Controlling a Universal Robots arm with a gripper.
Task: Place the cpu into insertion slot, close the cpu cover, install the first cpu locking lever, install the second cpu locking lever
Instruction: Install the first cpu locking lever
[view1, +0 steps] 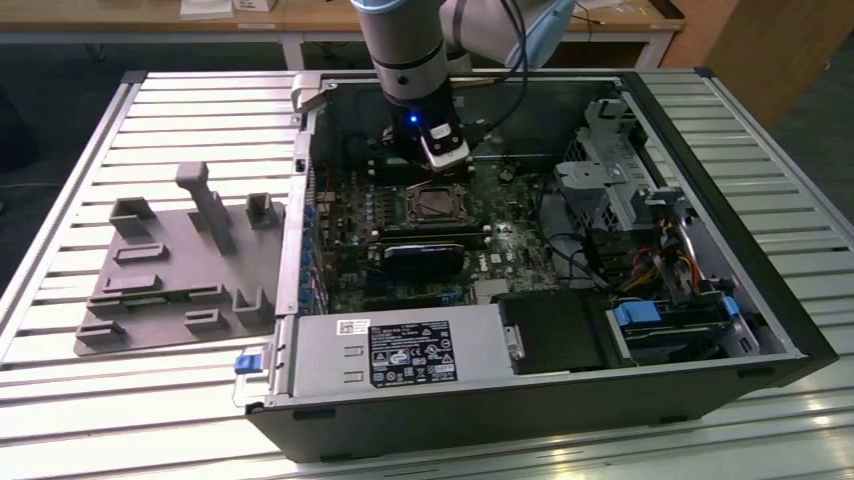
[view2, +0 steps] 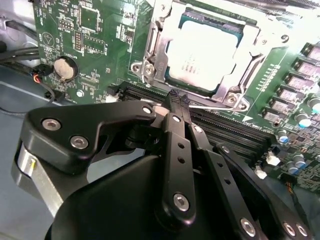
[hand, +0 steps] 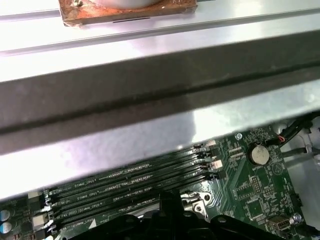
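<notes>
The cpu (view2: 202, 50), with its dull silver top, lies in the insertion slot (view1: 434, 205) on the green board. The cpu cover (view2: 156, 47), a silvery frame, lies flat around it. A thin bright locking lever (view2: 220, 109) runs along the socket's edge nearest my fingers. My gripper (view2: 176, 102) is shut, its black fingertips pressed together right at that lever's end, just short of the socket. From the exterior view the gripper (view1: 443, 160) hangs over the socket's far side. I cannot tell whether the tips touch the lever.
Black memory slots (view2: 235, 130) run beside the socket, and a coin battery (view2: 64, 68) sits nearby. The case's metal wall (hand: 150, 90) stands close behind the arm. A grey fixture plate (view1: 174, 270) lies outside the case on the exterior view's left. The power supply (view1: 400, 355) fills the near side.
</notes>
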